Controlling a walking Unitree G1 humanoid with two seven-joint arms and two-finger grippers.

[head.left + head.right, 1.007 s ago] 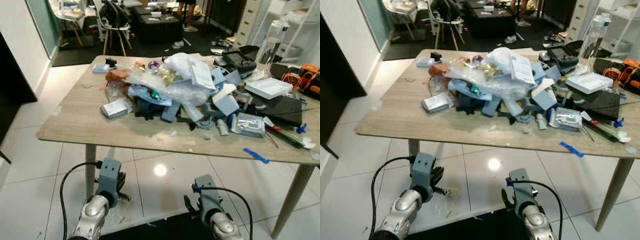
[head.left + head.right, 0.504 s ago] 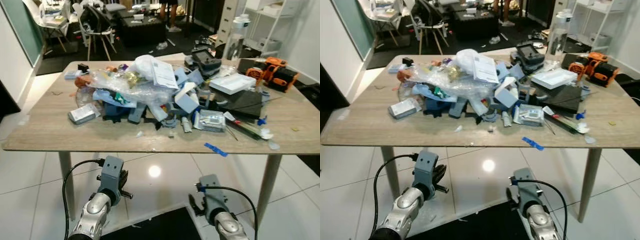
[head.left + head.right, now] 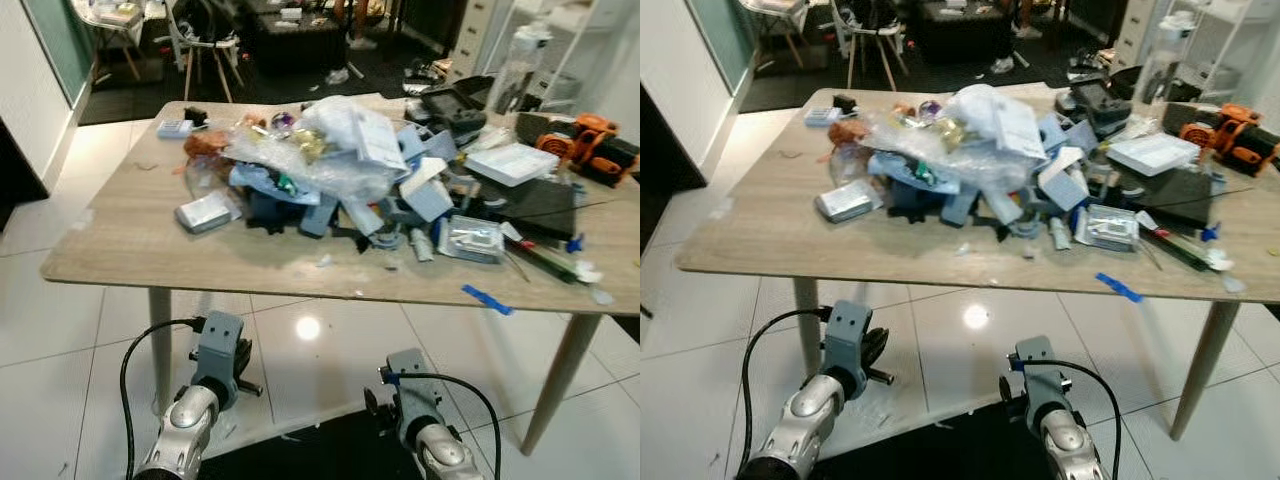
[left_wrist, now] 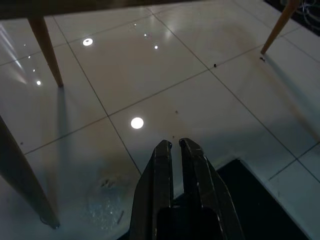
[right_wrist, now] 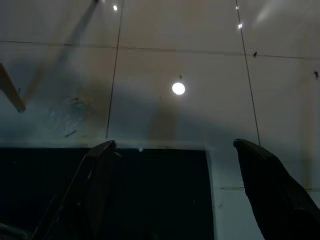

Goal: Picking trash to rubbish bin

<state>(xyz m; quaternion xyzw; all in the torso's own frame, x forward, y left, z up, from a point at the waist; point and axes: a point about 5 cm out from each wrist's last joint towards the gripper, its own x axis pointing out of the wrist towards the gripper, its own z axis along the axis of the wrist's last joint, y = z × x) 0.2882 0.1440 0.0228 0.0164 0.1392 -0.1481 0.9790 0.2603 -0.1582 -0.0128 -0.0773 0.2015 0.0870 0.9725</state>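
View has swung back left since 0.5 s ago: table (image 3: pixel 130 250) sits further right in frame, its left leg now nearer centre. That's camera motion; the trash pile (image 3: pixel 330 170) looks unchanged, heaped mid-table with a silver packet (image 3: pixel 207 212) at its left edge. Both arms still hang low over the white tile. Left gripper (image 4: pixel 175 146) fingers pressed together, holding nothing. Right gripper (image 5: pixel 175 150) fingers spread wide, empty, above a black mat (image 5: pixel 150 200).

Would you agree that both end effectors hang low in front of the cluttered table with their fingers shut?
Not quite: the right end effector is open, its fingers spread wide in the right wrist view. The left end effector is shut, and both do hang low before the table.
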